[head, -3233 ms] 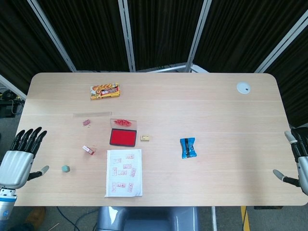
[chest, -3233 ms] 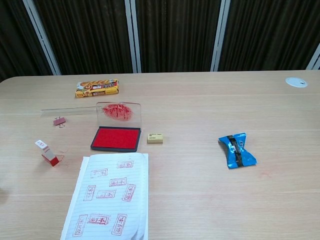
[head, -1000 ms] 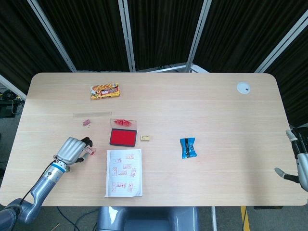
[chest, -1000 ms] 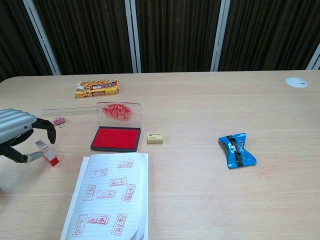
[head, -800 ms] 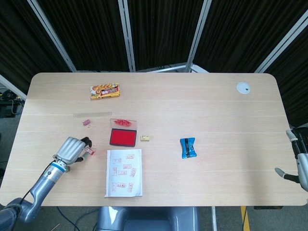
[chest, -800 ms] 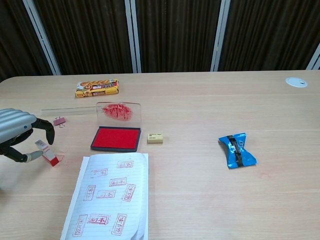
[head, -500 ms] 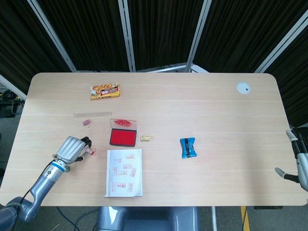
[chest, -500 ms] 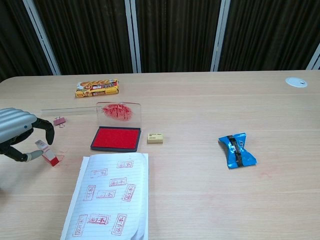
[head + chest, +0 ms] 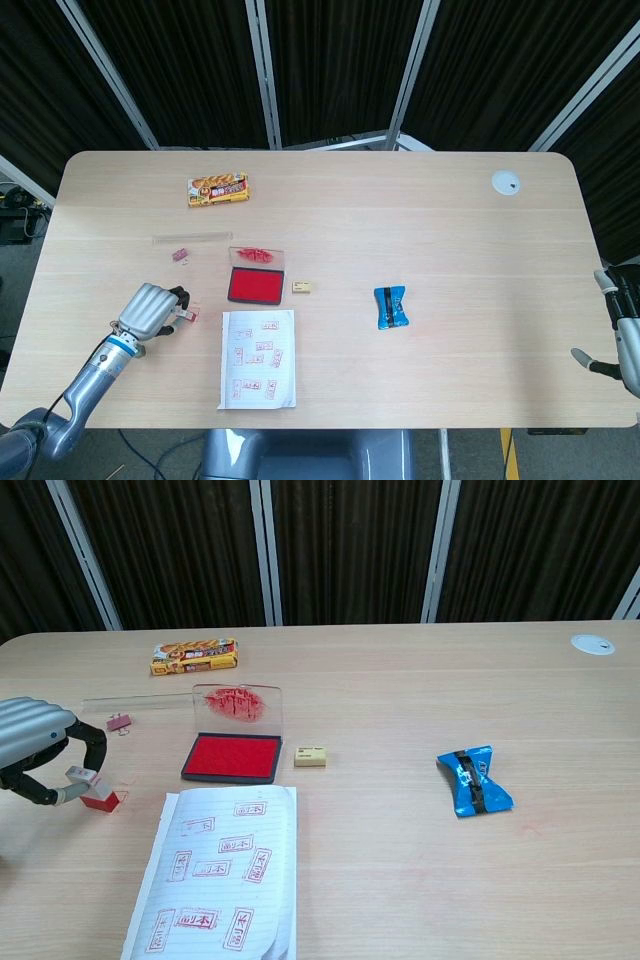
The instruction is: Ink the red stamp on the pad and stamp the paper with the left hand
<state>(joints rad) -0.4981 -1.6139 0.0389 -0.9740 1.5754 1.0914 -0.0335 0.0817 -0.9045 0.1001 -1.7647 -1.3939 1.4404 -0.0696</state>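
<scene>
Near the surface's front edge lies a lined white paper sheet (image 9: 218, 872) covered in red marks. Toward the left edge, the left hand (image 9: 35, 750) curls its fingers (image 9: 92, 742) around the small red stamp (image 9: 92, 789), apparently pinching it. Farther back sits the open red ink pad (image 9: 232, 757). The right hand (image 9: 622, 330), fingers spread, hangs off the right edge.

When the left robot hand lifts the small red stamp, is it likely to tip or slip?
The red stamp is small and taller than its base, so it probably tips easily if nudged sideways. It looks rigid and light, so lifting should need little force. The left robot hand curls around only its top, so it might twist in a loose pinch.
</scene>
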